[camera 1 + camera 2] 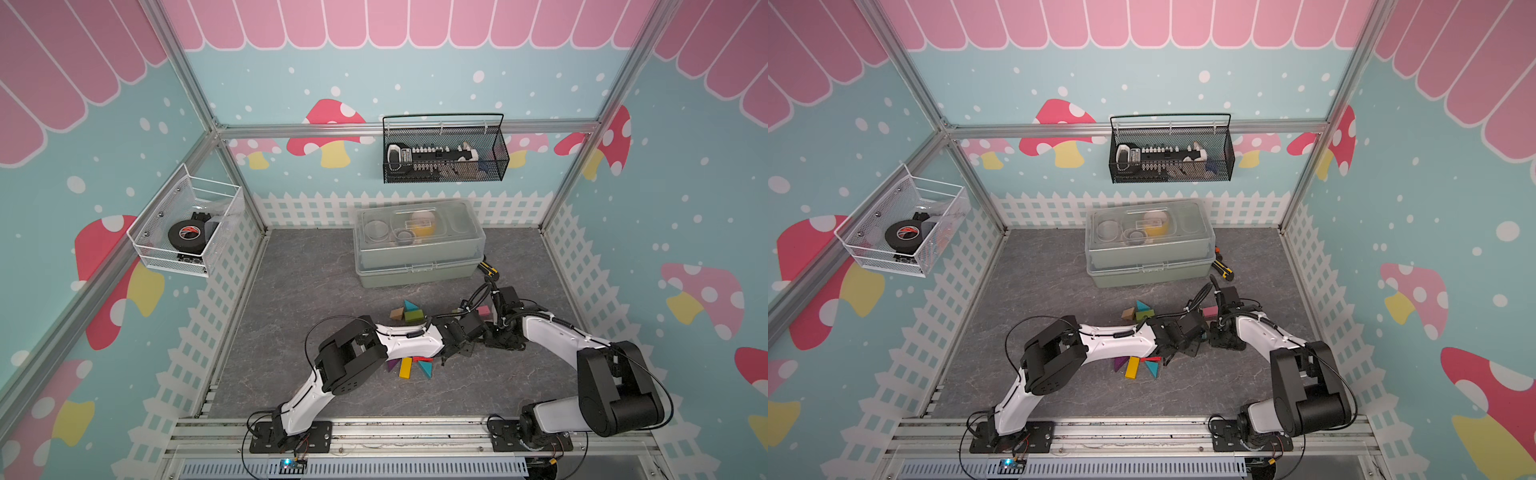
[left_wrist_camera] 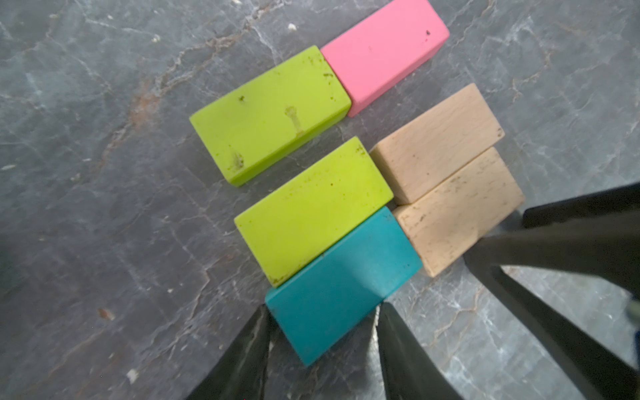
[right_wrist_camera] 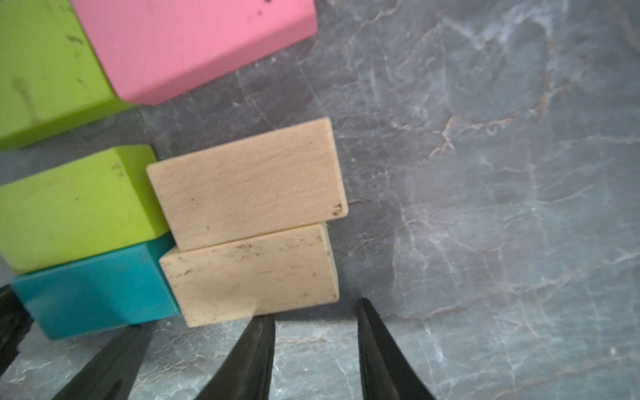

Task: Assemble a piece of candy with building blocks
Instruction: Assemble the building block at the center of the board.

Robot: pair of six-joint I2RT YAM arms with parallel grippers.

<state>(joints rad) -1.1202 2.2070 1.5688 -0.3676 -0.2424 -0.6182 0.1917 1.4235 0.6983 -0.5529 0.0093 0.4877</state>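
In the left wrist view the building blocks lie flat, side by side on the grey floor: a teal block (image 2: 343, 287), two lime green blocks (image 2: 311, 211), two tan blocks (image 2: 457, 211) and a pink block (image 2: 384, 52). My left gripper (image 2: 323, 306) is part open around the teal block's near corner, with a fingertip on each side. My right gripper (image 3: 313, 310) is open and holds nothing. One of its fingertips (image 3: 263, 325) rests against the nearer tan block (image 3: 249, 273). In both top views the two wrists hide this group, apart from the pink block (image 1: 484, 311).
Loose blocks lie behind the left arm (image 1: 409, 311) and in front of it, among them a yellow bar (image 1: 405, 368). A lidded plastic box (image 1: 417, 245) stands at the back, with a black and yellow tool (image 1: 488, 268) beside it. Wire baskets (image 1: 444, 153) hang on the walls.
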